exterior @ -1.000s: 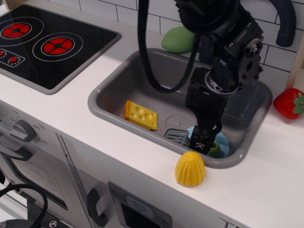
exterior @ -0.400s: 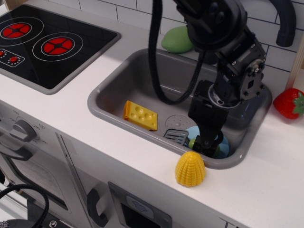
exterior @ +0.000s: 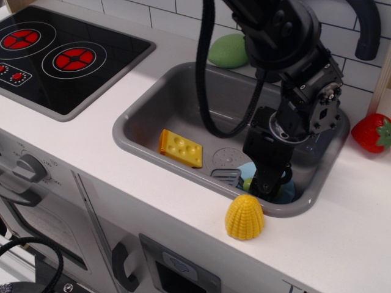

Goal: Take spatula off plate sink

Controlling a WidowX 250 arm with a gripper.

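The grey sink (exterior: pixel 153 97) holds a light-blue plate (exterior: pixel 288 190) at its front right corner. The spatula lies across the plate, its grey slotted blade (exterior: pixel 227 177) pointing left off the rim and a bit of its green handle (exterior: pixel 248 183) showing. My black gripper (exterior: pixel 264 190) reaches straight down onto the handle, with the fingertips low at the plate and partly hidden behind the corn. I cannot tell whether the jaws have closed on the handle.
A yellow cheese wedge (exterior: pixel 181 148) lies in the sink left of the drain (exterior: pixel 227 157). A yellow corn cob (exterior: pixel 244 217) stands on the counter just in front of the gripper. A green sponge-like lump (exterior: pixel 227 51) sits behind the sink, a strawberry (exterior: pixel 374 132) at the right and the black stovetop (exterior: pixel 61 55) at the left.
The gripper has sunk lower onto the spatula handle and shifted slightly right. The green handle now shows left of the fingers instead of right. The spatula blade has barely moved.
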